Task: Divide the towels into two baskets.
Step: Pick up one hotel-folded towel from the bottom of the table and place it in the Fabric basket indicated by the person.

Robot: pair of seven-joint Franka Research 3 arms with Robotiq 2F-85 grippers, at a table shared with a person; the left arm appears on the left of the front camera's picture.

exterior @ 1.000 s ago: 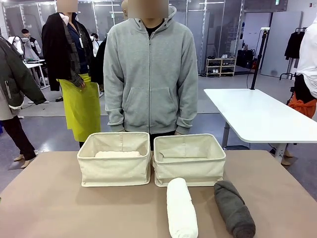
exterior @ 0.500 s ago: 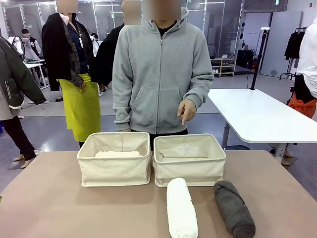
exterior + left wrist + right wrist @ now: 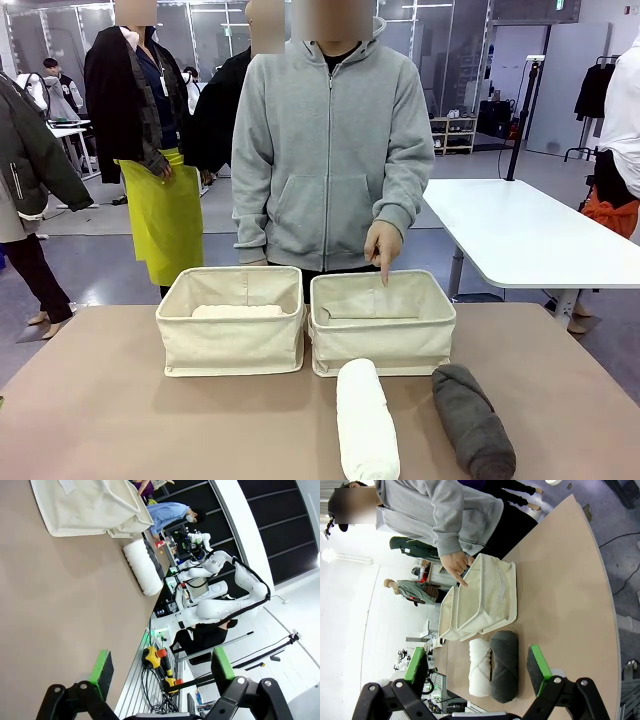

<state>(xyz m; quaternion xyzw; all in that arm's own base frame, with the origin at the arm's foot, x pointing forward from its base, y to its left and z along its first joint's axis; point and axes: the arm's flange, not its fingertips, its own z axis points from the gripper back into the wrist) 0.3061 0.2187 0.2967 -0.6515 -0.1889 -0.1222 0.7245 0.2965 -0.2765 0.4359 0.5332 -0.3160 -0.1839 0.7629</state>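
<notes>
The task looks about half done. The left basket [image 3: 230,345] holds at least one pale towel [image 3: 237,311], while the right basket [image 3: 382,345] looks empty, with a person's hand [image 3: 383,243] pointing into it. The white towel [image 3: 366,425] and dark grey towel [image 3: 474,422] lie on the surface [image 3: 100,400] just before it. The left claw [image 3: 162,667] and right claw [image 3: 476,664] gape wide, holding nothing.

Lots of cream and tan, with a pop of green

Left basket [image 3: 232,338] and right basket [image 3: 382,342] are plain cream on a tan table [image 3: 100,410]. White towel [image 3: 366,425], dark grey towel [image 3: 473,425], and a pale towel [image 3: 237,311] whose exact shade I can't tell. Hoodie [image 3: 330,150] is plain light grey, the apron [image 3: 170,215] behind is yellow-green, and the side table [image 3: 520,235] is white. Left gripper [image 3: 161,666] and right gripper [image 3: 476,666] are black with bright green pads.
</notes>
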